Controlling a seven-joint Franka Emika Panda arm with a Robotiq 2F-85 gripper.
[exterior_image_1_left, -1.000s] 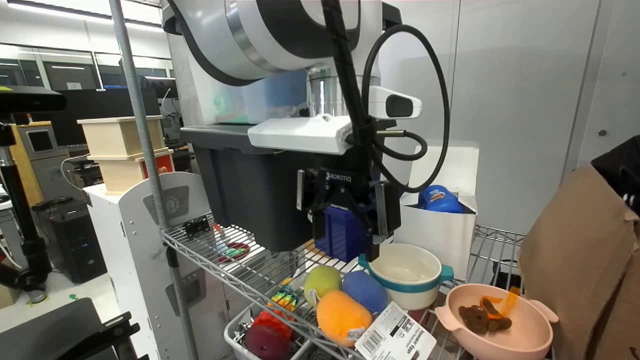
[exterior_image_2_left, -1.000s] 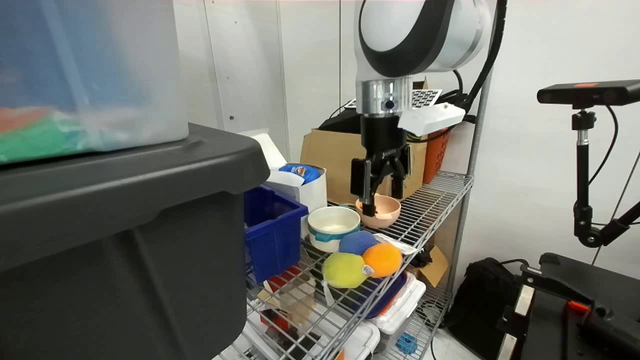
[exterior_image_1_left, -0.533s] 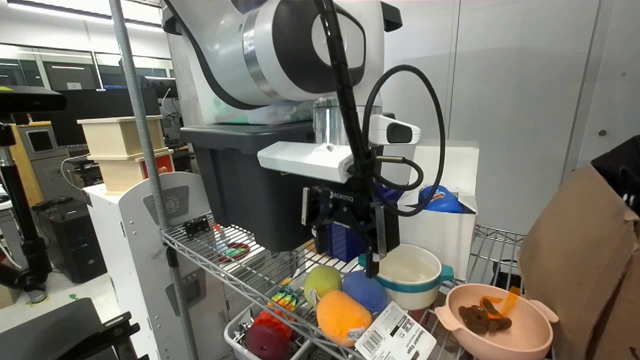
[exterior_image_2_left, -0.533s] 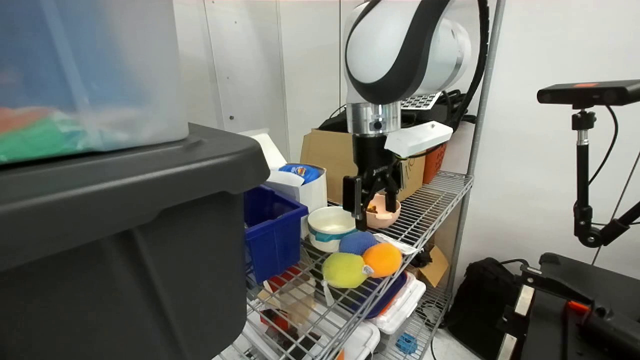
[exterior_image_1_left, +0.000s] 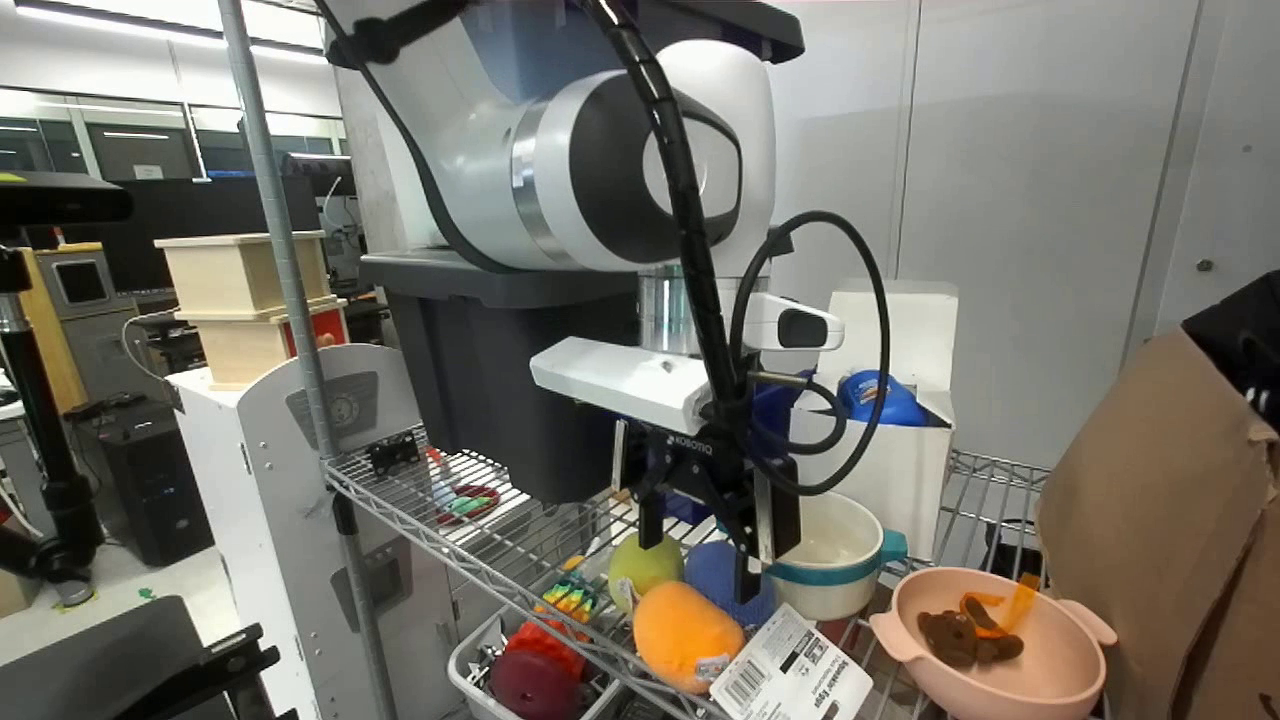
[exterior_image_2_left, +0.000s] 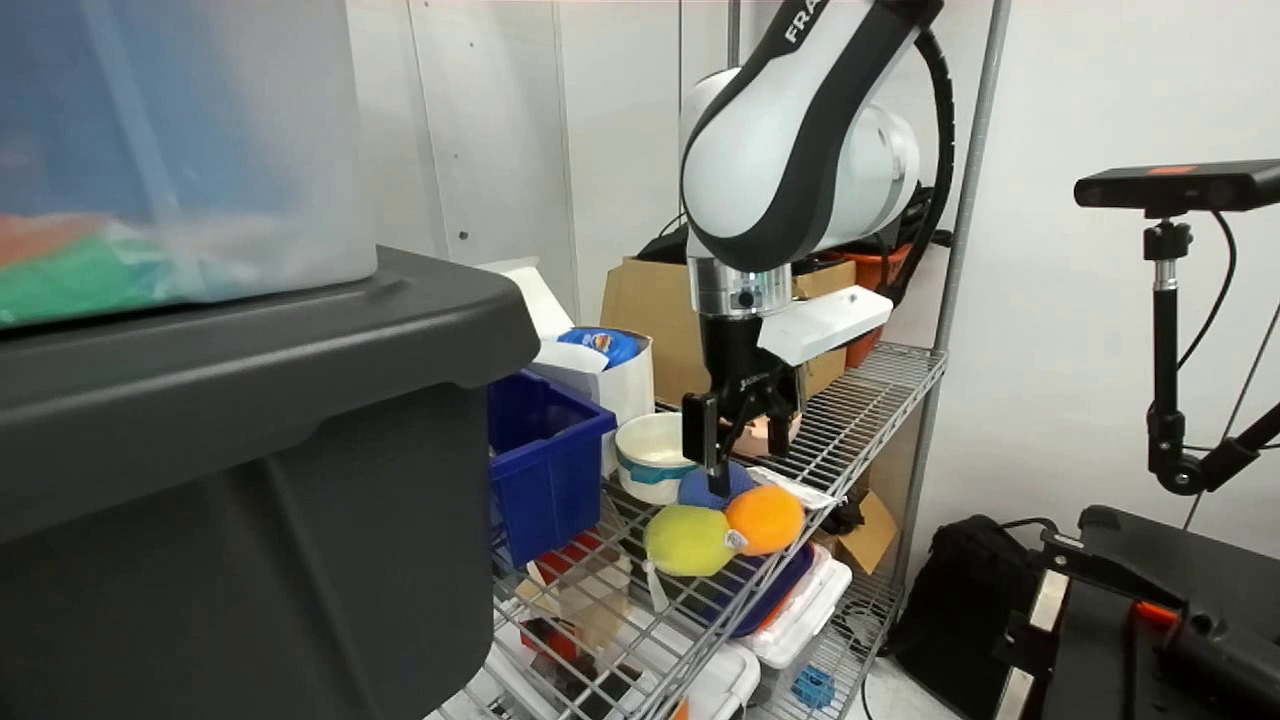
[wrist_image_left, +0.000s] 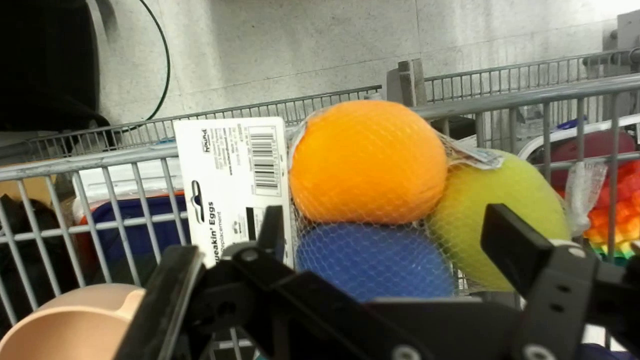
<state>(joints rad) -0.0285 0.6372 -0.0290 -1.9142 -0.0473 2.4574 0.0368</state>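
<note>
Orange egg, blue egg and yellow-green egg lie together in one net on the wire shelf, approx. under the gripper, whose jaws are released and stand wide apart over them. Acc. to the wrist view, the blue one is btwn. the fingers, the orange one is just past it, and the yellow-green one is partly hidden by one fingertip. White card, w/ "Eggs" printed on it, is on the side of the opposite finger, just beside the orange egg. Whether the fingertips touch sth., I can't tell from where I stand. Cream pot w/ teal band is near the jaws, partly covered by them in both exterior views. Past the finger at the card stands the pink bowl, w/ a small brown thing inside. Past the finger at the yellow-green egg are the blue bin and the large dark tote.
</note>
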